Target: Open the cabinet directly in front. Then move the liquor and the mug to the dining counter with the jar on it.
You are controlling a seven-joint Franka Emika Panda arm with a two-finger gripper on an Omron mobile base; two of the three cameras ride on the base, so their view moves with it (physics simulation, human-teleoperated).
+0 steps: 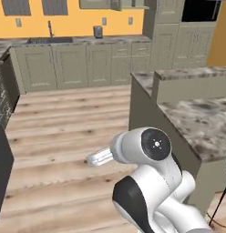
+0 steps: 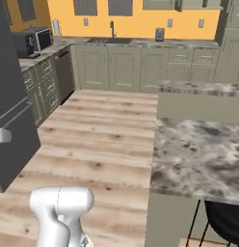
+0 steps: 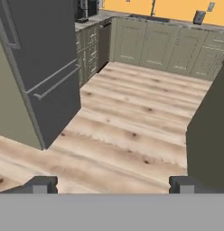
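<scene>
The long grey-brown speckled marble dining bench [image 2: 198, 154] runs lengthwise away from the robot, on its right, above the pale wooden plank floor [image 3: 132, 117]. The gripper [image 3: 113, 185] has jaws spread wide, holding nothing.

The white arm [image 1: 151, 182] rises folded from the lower right of the left base view, its round dark joint cap facing the camera and a short link reaching left. In the hand view the gripper [image 3: 111, 185] points forward and down, jaws spread wide with nothing between them. The wrist pose is hard to judge.
</scene>
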